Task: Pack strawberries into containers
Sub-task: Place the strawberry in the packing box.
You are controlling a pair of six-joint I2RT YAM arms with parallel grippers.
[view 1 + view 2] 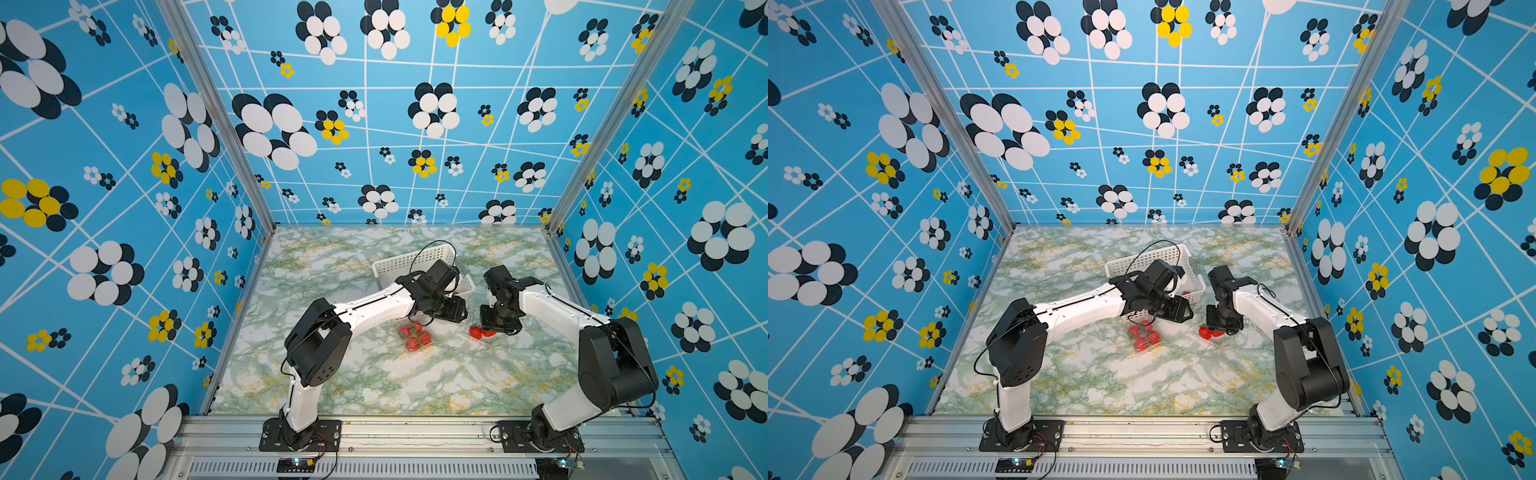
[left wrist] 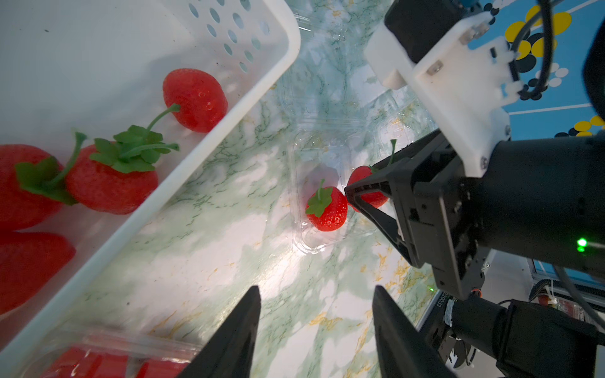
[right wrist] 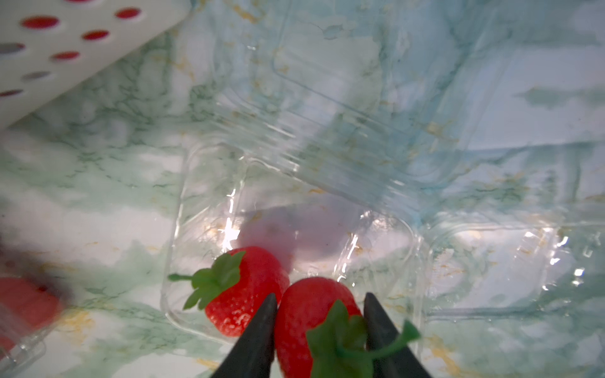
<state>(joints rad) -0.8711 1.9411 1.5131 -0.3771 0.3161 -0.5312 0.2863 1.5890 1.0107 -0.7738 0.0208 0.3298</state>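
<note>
My right gripper [image 3: 320,294] hangs low inside a clear container [image 3: 176,229] with its fingers on either side of a strawberry [image 3: 307,314]. One finger touches the berry and a thin gap shows at the other, so it is open. A second strawberry [image 3: 248,288] lies beside it in the same box. My left gripper [image 2: 316,289] is open and empty over the marble, between the white basket [image 2: 229,131] and that container [image 2: 299,183]. Several strawberries [image 2: 111,183] lie in the basket. Another container [image 1: 415,337] holds several strawberries in both top views.
A clear lid [image 3: 327,124] and a further clear box [image 3: 491,278] lie just beyond the right gripper. The white basket [image 1: 415,259] stands behind the left wrist. The two wrists are close together. Open marble table [image 1: 395,386] lies toward the front.
</note>
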